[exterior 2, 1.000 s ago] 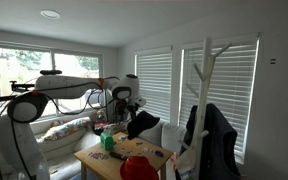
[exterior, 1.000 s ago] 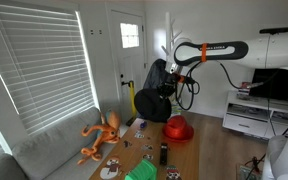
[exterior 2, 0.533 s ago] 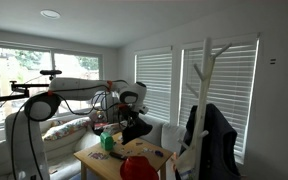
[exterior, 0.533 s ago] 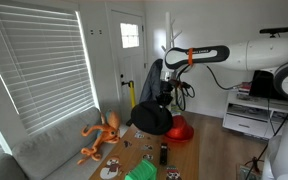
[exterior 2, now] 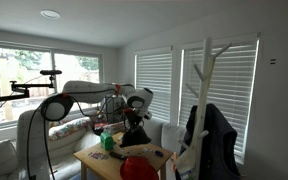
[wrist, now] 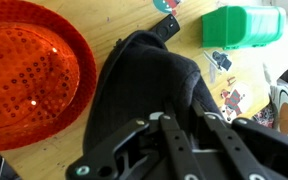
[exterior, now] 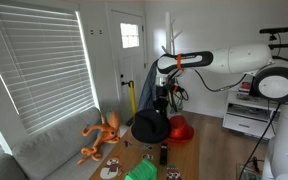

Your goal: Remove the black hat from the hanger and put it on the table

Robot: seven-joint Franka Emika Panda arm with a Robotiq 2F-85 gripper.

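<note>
While being released, black hat [exterior: 149, 128] leans (brim on table [wrist: 119, 22]).

white slatted blinds [exterior: 39, 75] cover the big window above a grey sofa [exterior: 39, 150]. a white door [exterior: 127, 60] with a small pane stands at the far edge of the wood floor [exterior: 216, 135]. what looks like a low white cabinet [exterior: 246, 118] sits along another edge. a round ceiling light [exterior 2: 50, 14] glows.

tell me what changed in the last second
The gripper, shut on the black hat at first and now opening, carried it down toward the table, beside the red hat. The red hat, the hanger with its blue jacket and the orange toy stayed put.
</note>
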